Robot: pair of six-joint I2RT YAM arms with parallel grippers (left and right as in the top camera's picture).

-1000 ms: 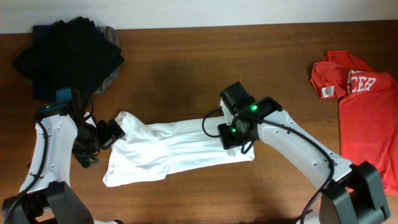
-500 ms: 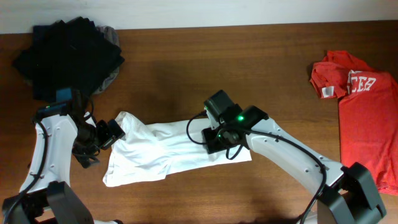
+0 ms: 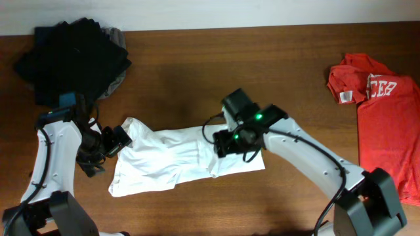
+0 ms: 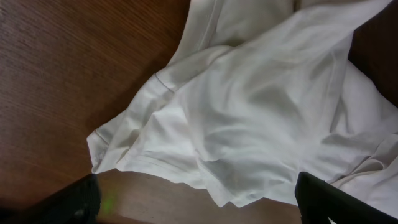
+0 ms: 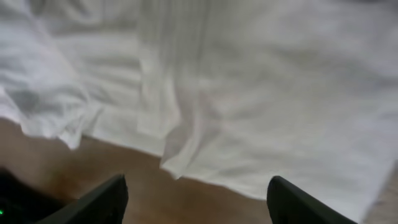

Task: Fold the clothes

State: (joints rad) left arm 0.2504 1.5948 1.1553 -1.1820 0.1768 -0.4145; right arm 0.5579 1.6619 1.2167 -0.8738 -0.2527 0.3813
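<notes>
The clothes, a white T-shirt (image 3: 164, 157), lie crumpled in a long strip across the middle of the wooden table. My left gripper (image 3: 123, 137) stands at the shirt's left end, open; in the left wrist view its dark fingers (image 4: 81, 200) flank the shirt's hem (image 4: 261, 112) without holding it. My right gripper (image 3: 223, 144) hovers over the shirt's right half, also open. In the right wrist view, the cloth (image 5: 261, 93) spreads ahead of its fingertips (image 5: 99, 199), with bare wood between them.
A pile of dark garments (image 3: 72, 59) sits at the back left corner. A red T-shirt (image 3: 384, 124) with white lettering lies at the right edge. Bare wooden table (image 3: 197, 65) stretches behind the white shirt.
My right gripper has gone from shut to open and let go of the cloth, shifting left over the shirt. The left arm has not moved.
</notes>
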